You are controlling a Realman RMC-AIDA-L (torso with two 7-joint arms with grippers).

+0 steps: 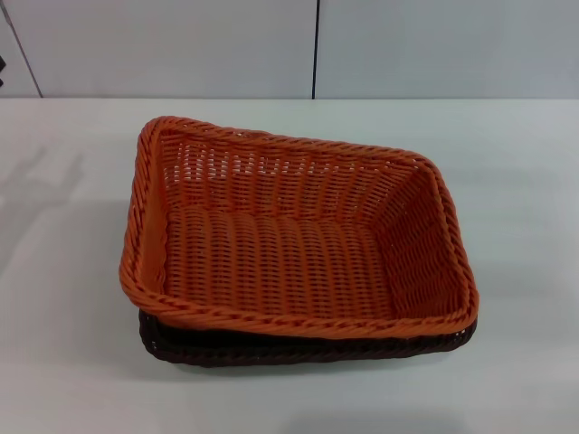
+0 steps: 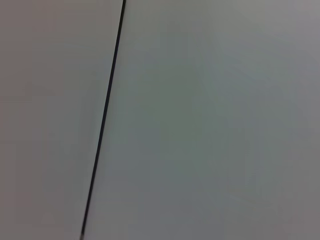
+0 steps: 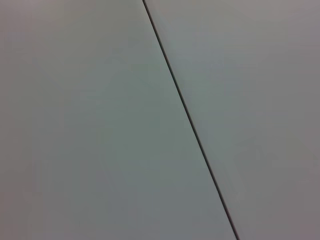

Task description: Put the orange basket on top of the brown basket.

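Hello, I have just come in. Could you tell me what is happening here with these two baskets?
Nothing is being handled right now. The orange basket sits on top of the brown basket on the white table, a little askew, so the brown rim shows along the near edge. Neither gripper appears in the head view, and both wrist views show only a pale panelled surface with a dark seam. Judging by how things lie, the stacking looks done.

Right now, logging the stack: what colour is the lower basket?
Very dark brown basket, under the orange basket; head view shows it best.
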